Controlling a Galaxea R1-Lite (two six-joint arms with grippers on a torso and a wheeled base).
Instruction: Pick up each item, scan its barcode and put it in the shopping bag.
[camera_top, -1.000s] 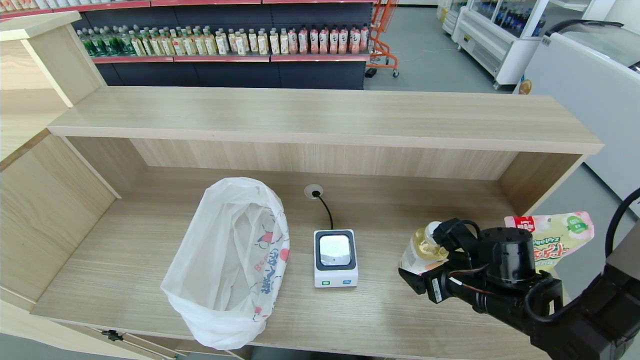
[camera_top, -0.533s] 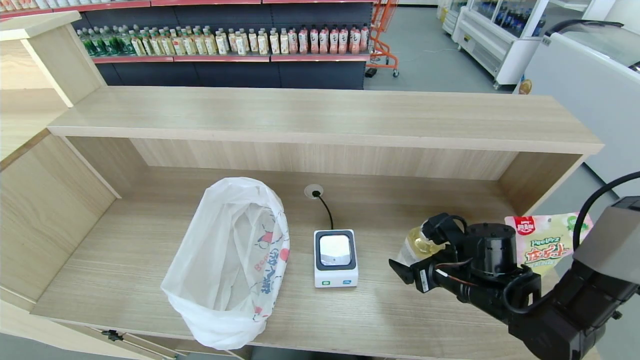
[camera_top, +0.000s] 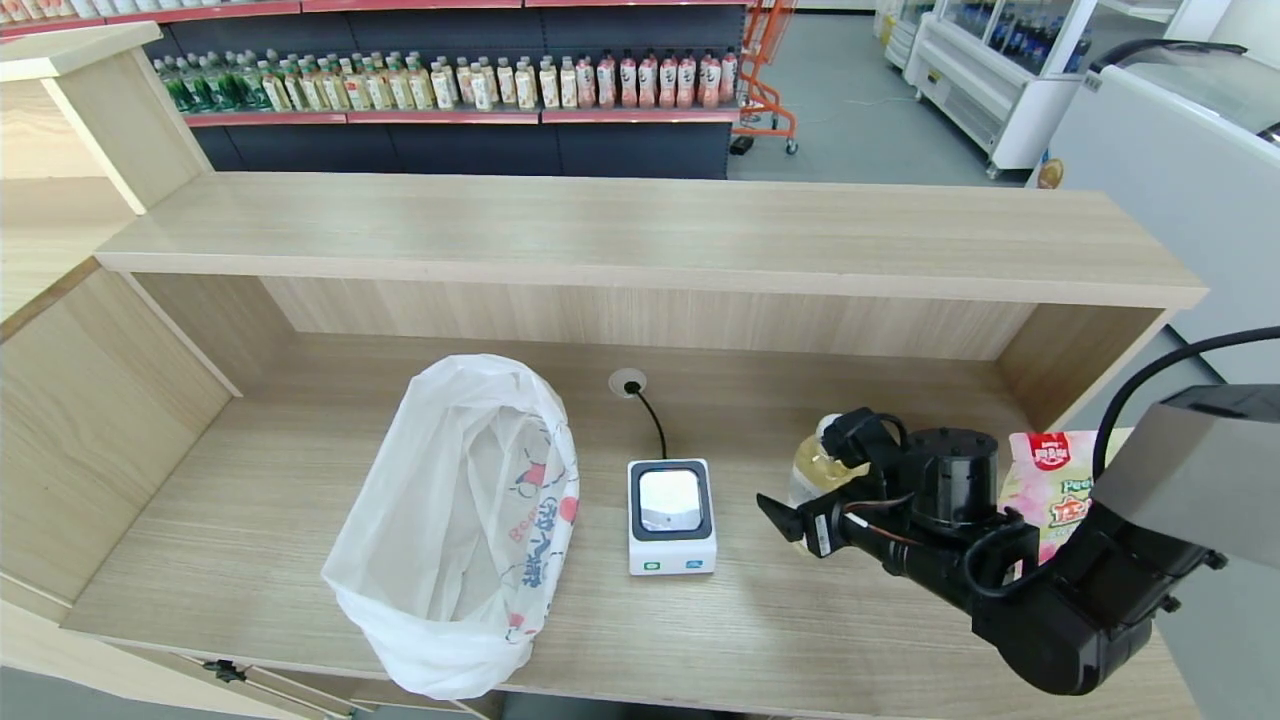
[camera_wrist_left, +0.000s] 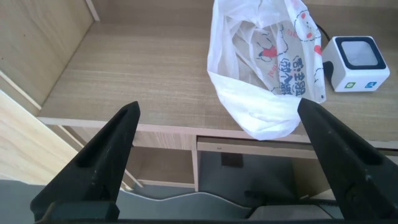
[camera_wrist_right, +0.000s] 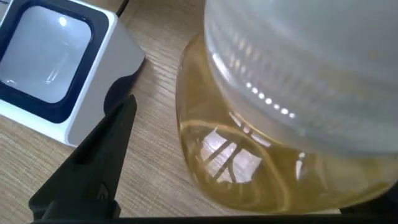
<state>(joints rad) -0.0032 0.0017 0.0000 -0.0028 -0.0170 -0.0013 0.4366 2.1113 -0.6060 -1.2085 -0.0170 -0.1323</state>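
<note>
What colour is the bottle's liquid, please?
Golden yellow in the bottle; clearest in the right wrist view.

My right arm (camera_top: 1050, 600) comes in from my right side, its forearm lying low over the desk (camera_top: 300, 500) and stretched toward my left. The wrist is turned so that my right tool (camera_top: 806, 480) points leftward. Its two fingers (camera_top: 778, 512) stand on opposite sides of a bottle (camera_top: 812, 468) but do not clamp it yet. My left tool (camera_wrist_left: 219, 109) is held off the desk's near edge, its fingers (camera_wrist_left: 106, 162) spread wide apart.
</note>
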